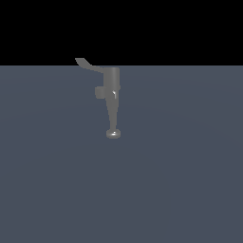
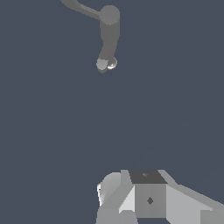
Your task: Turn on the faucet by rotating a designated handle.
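A small grey metallic faucet (image 1: 113, 90) stands on the blue-grey surface, its tapered spout ending in a round disc tip (image 1: 113, 134). Its thin curved handle (image 1: 87, 63) projects from the top of the body toward the exterior view's left, tip upturned. The wrist view shows the faucet (image 2: 109, 33) and the handle (image 2: 78, 7) from above. Blocky white-and-grey parts of my gripper (image 2: 140, 192) show at that picture's edge, well apart from the faucet. Its fingers are not clearly shown. The gripper does not appear in the exterior view.
A short stubby knob (image 1: 98, 92) sticks out of the faucet body on the exterior view's left. The flat blue-grey floor (image 1: 180, 180) spreads around the faucet, with black background beyond its far edge.
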You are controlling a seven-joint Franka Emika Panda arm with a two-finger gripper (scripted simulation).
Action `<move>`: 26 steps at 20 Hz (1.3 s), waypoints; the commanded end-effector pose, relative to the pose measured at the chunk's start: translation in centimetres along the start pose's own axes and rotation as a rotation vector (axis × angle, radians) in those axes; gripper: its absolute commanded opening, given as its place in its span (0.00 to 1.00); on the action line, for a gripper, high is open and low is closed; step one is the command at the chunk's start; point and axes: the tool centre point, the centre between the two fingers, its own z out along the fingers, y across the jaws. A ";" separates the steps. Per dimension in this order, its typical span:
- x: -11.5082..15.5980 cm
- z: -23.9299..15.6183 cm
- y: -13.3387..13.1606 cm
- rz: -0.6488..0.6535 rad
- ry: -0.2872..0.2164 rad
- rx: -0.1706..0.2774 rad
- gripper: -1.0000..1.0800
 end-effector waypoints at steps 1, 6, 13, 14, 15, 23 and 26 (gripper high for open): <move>0.0 0.0 0.0 0.000 0.000 0.000 0.00; 0.6 0.0 -0.2 0.003 0.005 0.016 0.00; 1.0 -0.1 -0.3 -0.001 0.011 0.030 0.00; 1.0 -0.1 -0.3 0.000 0.011 0.030 0.00; 1.1 -0.1 -0.3 0.003 0.011 0.030 0.00; 2.4 -0.1 -0.5 0.065 0.007 0.043 0.00; 3.4 -0.1 -0.6 0.107 0.004 0.050 0.00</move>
